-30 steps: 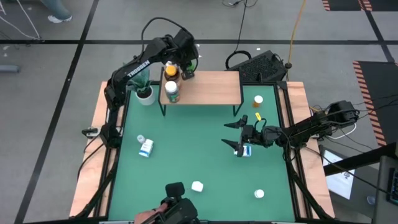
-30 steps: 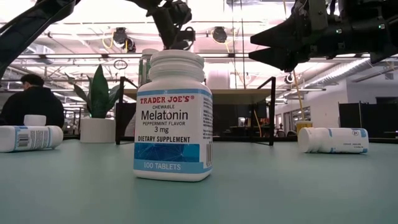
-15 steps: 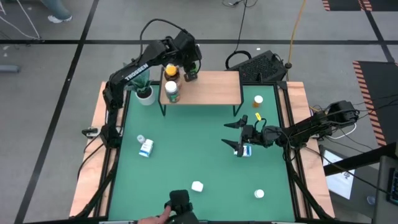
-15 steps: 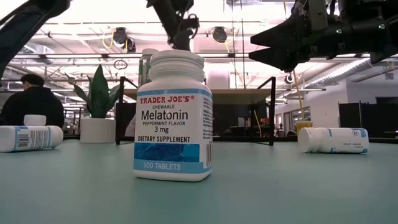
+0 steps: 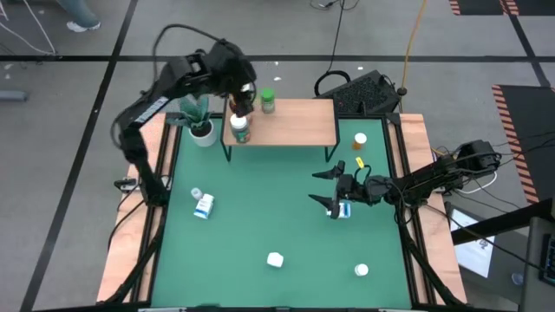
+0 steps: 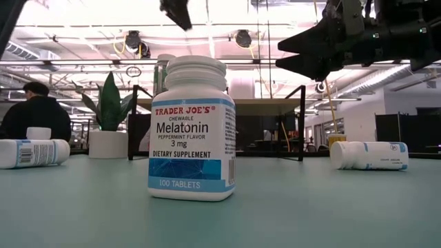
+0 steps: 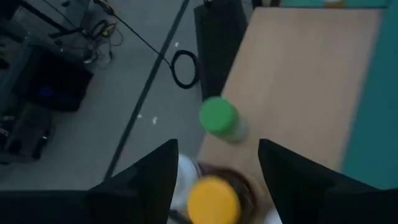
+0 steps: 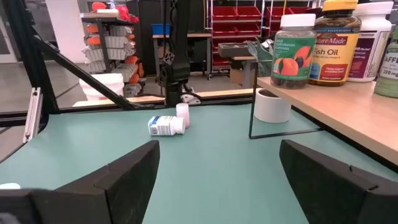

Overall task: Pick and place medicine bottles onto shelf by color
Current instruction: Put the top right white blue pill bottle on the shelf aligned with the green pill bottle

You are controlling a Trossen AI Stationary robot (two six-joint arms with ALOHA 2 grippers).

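risk entry: left hand (image 7: 214, 180) spread, empty, above the shelf (image 5: 295, 123) corner beside the upright green bottle (image 5: 268, 101), which a careless swing could topple; right hand (image 5: 332, 192) spread over a fallen white-and-blue bottle (image 5: 343, 210) on the desk (image 5: 260, 199).

Bottles split: cluster on shelf's far-left end, rest loose on the tabletop.
Shelf (image 5: 290, 121), light wood on black legs, holds upright green-capped bottle (image 5: 268, 101), yellow-capped amber Fish Oil bottle (image 5: 240, 102), white-capped orange-label jar (image 5: 239, 128). Loose: upright Melatonin bottle (image 5: 275, 259) near centre; white-and-blue bottle (image 5: 203, 206) lying left; another white-and-blue one (image 5: 345, 209) lying right; white-capped bottle (image 5: 362, 270) near right; orange bottle (image 5: 359, 139) far right.
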